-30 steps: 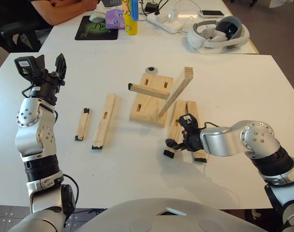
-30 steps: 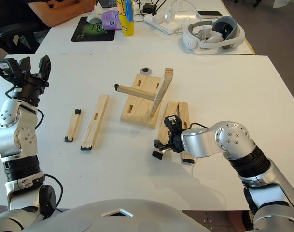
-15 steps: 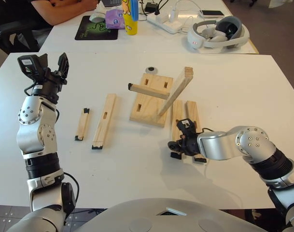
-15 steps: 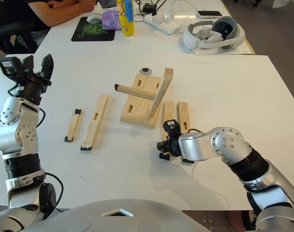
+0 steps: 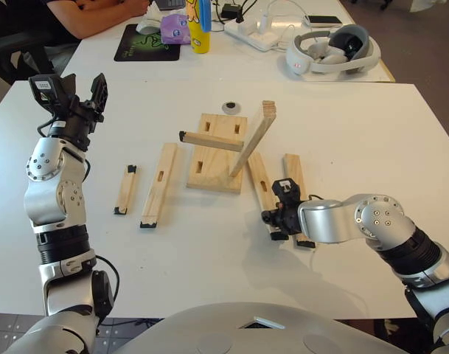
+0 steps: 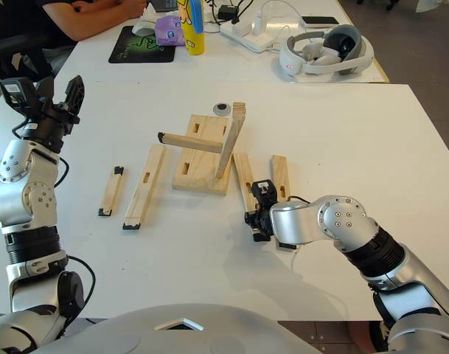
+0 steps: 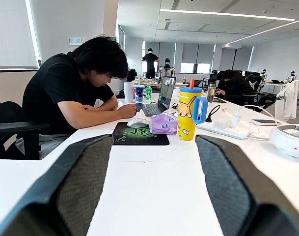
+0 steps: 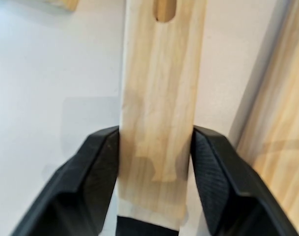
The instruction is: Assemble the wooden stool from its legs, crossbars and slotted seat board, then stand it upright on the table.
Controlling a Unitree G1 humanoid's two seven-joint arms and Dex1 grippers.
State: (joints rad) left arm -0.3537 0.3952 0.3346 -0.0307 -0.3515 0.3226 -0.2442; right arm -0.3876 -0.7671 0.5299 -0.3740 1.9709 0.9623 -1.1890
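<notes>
Right gripper [image 5: 276, 221] — closed on the near end of the held leg [image 8: 161, 98]. Both fingers [image 8: 97, 172] press against the long sides of the leg. The held leg lies flat on the table [image 5: 371, 133], at an angle, with its far end near the right edge of the seat; contact with the seat cannot be confirmed. A second leg [image 5: 293, 184] lies flat just beside it on the right, not touching it.

The seat [image 5: 209, 158] lies flat near the table centre, slots facing up. A tilted leg [image 5: 255, 136] rises from its right side. A crossbar [image 5: 209, 141] runs from this leg to the left above the seat and ends in a black-tipped free end.

Two loose parts lie left of the seat, side by side but apart: a long leg [image 5: 158, 184] and, farther left, a short bar [image 5: 126, 189].

Left gripper [image 5: 71, 92] — raised over the left side of the table, well apart from all parts. Its fingers [image 7: 80, 191] are spread wide with nothing between them.

A black disc [image 5: 231, 107] lies just behind the seat.
</notes>
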